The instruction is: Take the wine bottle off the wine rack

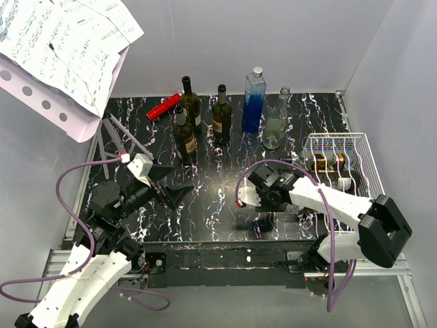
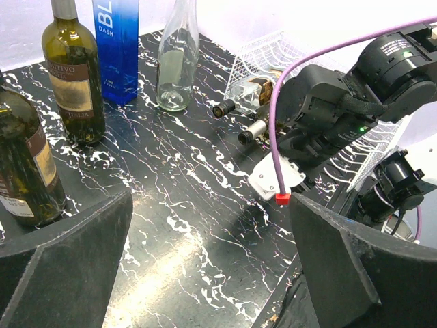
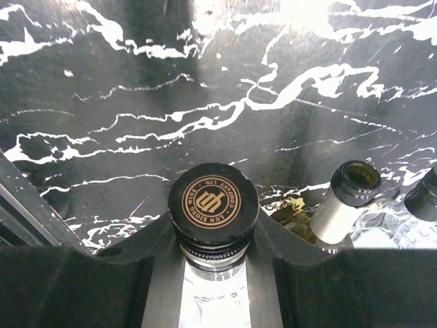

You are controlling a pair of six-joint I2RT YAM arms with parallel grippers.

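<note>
The white wire wine rack (image 1: 351, 158) stands at the right of the table, with bottles lying in it; it also shows in the left wrist view (image 2: 270, 51). My right gripper (image 3: 214, 246) is shut on the neck of a clear wine bottle, just below its black cap with a gold logo (image 3: 214, 201). In the top view the right gripper (image 1: 268, 217) sits left of the rack, and the arm hides the held bottle. Two more bottle necks (image 3: 345, 198) (image 2: 235, 107) stick out of the rack beside it. My left gripper (image 1: 172, 183) (image 2: 212, 260) is open and empty over the table's left middle.
Three dark wine bottles (image 1: 190, 102) (image 1: 220, 115) (image 1: 184, 135), a blue bottle (image 1: 253, 101) and a clear bottle (image 1: 275, 123) stand at the back. A red object (image 1: 164, 106) lies at the back left. A sheet-music stand (image 1: 61, 55) overhangs the left corner.
</note>
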